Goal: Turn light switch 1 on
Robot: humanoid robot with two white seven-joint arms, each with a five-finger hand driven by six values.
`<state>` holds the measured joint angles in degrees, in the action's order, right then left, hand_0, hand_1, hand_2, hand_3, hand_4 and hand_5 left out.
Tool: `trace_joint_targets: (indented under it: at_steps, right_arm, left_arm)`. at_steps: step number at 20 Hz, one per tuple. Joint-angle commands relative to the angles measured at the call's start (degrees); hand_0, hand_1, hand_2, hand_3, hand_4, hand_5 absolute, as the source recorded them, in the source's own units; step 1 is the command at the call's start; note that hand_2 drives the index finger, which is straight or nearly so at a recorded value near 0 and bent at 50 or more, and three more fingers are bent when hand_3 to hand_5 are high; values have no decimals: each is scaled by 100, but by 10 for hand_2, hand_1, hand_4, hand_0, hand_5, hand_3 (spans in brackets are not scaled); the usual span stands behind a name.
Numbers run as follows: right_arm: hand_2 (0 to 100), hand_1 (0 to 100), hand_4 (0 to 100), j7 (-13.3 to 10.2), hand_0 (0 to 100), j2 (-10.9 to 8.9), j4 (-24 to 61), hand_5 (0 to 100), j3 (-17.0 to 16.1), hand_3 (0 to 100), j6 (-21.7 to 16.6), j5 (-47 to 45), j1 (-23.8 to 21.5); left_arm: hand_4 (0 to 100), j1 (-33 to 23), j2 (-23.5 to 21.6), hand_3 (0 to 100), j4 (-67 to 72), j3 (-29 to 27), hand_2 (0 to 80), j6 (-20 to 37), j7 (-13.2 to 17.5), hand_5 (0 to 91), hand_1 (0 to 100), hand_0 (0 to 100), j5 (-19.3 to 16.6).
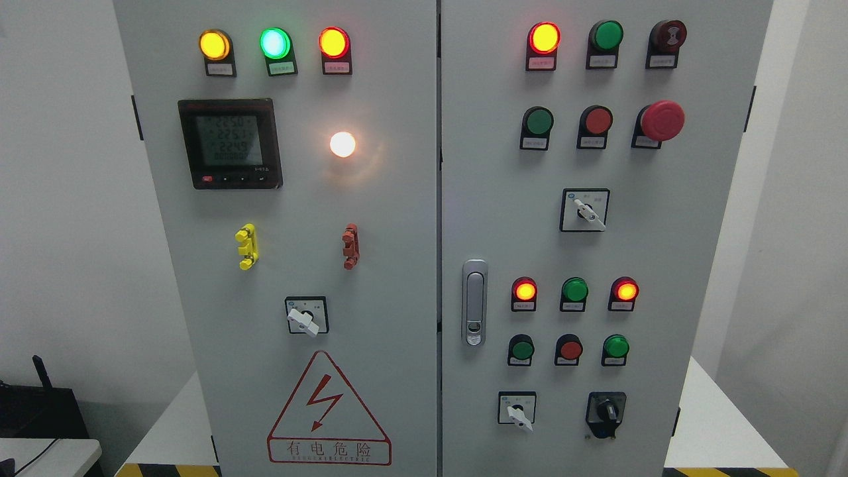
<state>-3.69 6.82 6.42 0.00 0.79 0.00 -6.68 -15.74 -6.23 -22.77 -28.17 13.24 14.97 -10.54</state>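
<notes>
Neither robot hand is in view, so I can't tell whether either is open or closed. Nothing on the cabinet (199,265) is readably marked as switch 1; my guess is the white rotary selector (304,320) low on the left door, just above the red warning triangle (328,414), under the lit white lamp (342,144). It looks like a small, stiff plastic lever with a spring detent, smooth and narrow. I'd pinch its wing from both sides and twist, not push; fingers could slip off
</notes>
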Motion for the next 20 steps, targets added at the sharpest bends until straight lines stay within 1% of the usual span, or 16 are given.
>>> trace_joint_targets:
  at_steps: [1, 5, 6, 10, 18, 20]
  right_arm:
    - [0, 389, 0, 0, 120, -5, 0, 0, 97, 0, 0, -141, 0]
    - [0, 389, 0, 9, 120, -5, 0, 0, 97, 0, 0, -141, 0]
    - [0, 389, 0, 0, 120, -5, 0, 0, 97, 0, 0, -141, 0]
    - [0, 389, 0, 0, 120, -5, 0, 0, 97, 0, 0, -141, 0]
    - [0, 389, 0, 0, 120, -5, 0, 0, 97, 0, 0, -141, 0]
    - [0, 389, 0, 0, 120, 4, 0, 0, 97, 0, 0, -141, 0]
  left_arm:
    - [0, 265, 210, 0, 1547, 2052, 0, -199, -372, 0, 129, 227, 8]
    - [0, 555, 421, 0, 1556, 2369, 0, -472, -688, 0, 115, 236, 17]
    - [0, 616, 456, 0, 1547, 2430, 0, -577, -715, 0, 113, 238, 17]
    - [0, 783, 544, 0, 1547, 2448, 0, -815, -741, 0, 99, 244, 96]
    - [0, 818, 553, 0, 1556, 2378, 0, -823, -750, 0, 65, 260, 122]
    - [0, 818, 553, 0, 1556, 2386, 0, -815, -741, 0, 58, 263, 272]
